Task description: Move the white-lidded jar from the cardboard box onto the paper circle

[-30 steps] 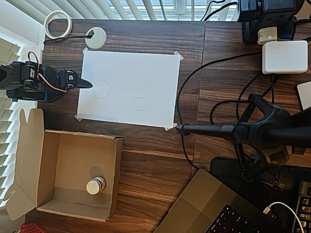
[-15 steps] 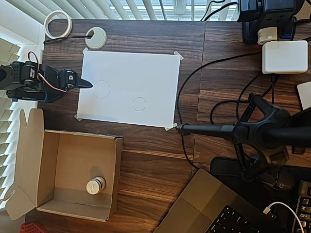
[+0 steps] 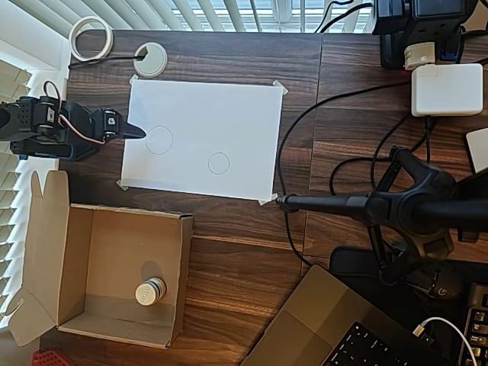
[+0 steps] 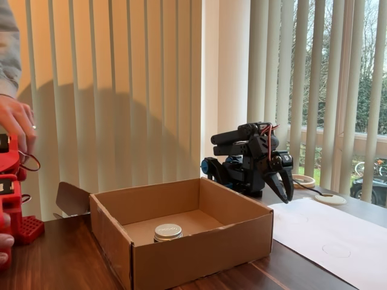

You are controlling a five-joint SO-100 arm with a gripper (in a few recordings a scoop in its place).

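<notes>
- White-lidded jar [image 4: 168, 232]: seated upright on the floor of the cardboard box [image 4: 199, 251], touched by nothing.
- Gripper [image 4: 284, 192]: held folded at the arm's base, behind the box; fingers drawn together to a downward point, nothing gripped, tips poised just over the white sheet's [image 3: 202, 137] edge.
- Paper circle [image 3: 219, 163]: drawn on the sheet, bare, well apart from the jar.

Jar [image 4: 167, 231] sides hidden behind box [image 4: 199, 254] wall; lid lettering too small to read; gripper [image 3: 136, 131] jaw gap unclear.
</notes>
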